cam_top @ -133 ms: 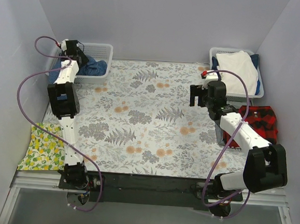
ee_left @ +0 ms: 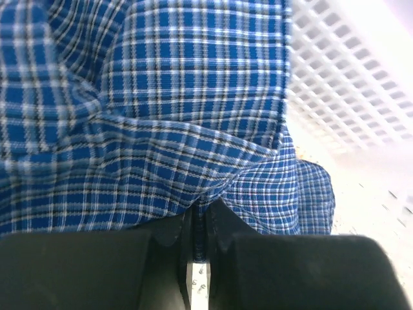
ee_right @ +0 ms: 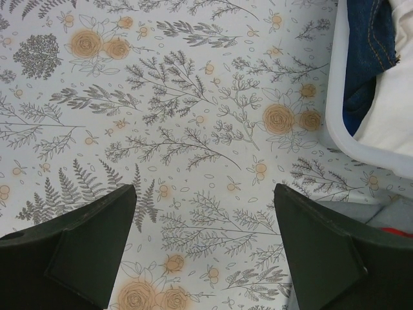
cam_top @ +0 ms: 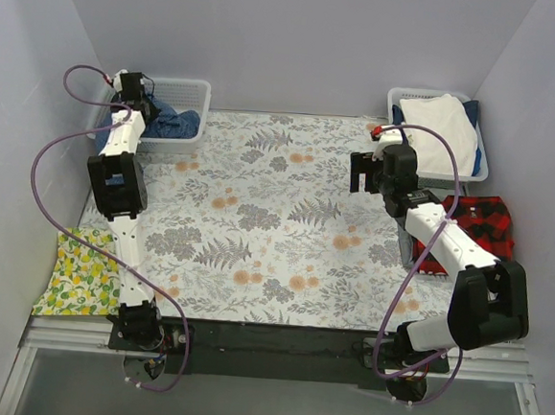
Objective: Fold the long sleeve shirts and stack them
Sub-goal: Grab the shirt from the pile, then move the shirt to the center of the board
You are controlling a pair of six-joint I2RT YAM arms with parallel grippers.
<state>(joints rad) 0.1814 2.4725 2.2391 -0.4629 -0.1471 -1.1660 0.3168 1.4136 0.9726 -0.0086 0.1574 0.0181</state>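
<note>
Blue small-check cloth filled the left wrist view: the blue shirt [ee_left: 161, 129] lay bunched in folds, and the left claw [ee_left: 200, 216] was pressed together on a ridge of it, a fold pinched between the black fingertips. White lattice wall of the left basket [ee_left: 348, 71] ran along the 2 o'clock side of that view, close to the cloth.

Top view: left basket [cam_top: 198, 88] sat at the 10 o'clock corner of the bench [cam_top: 267, 216], tight against the back wall and near the left wall. Left arm reached in over its 7 o'clock rim; left claw [cam_top: 143, 103] sat low inside, on the blue shirt [cam_top: 174, 122].

Red-and-black plaid shirt [cam_top: 483, 224] lay crumpled at the 3 o'clock edge of the bench, hard by the right wall, partly under the right forearm.

Right basket [cam_top: 394, 97] stood at the 2 o'clock corner, a white garment [cam_top: 442, 129] on top and dark blue cloth showing at its edges. Right claw [cam_top: 362, 173] hovered above the bench beside that basket's 8 o'clock corner, fingers spread wide, gripping nothing. Right wrist view confirmed it: right claw [ee_right: 203, 194] open over bare floral covering, basket rim [ee_right: 335, 123] at 2 o'clock with denim [ee_right: 368, 51] inside.

Lemon-print cloth [cam_top: 80, 274] lay flat on the bench at 8 o'clock. Floral centre of the bench lay open from 12 to 6 o'clock.
</note>
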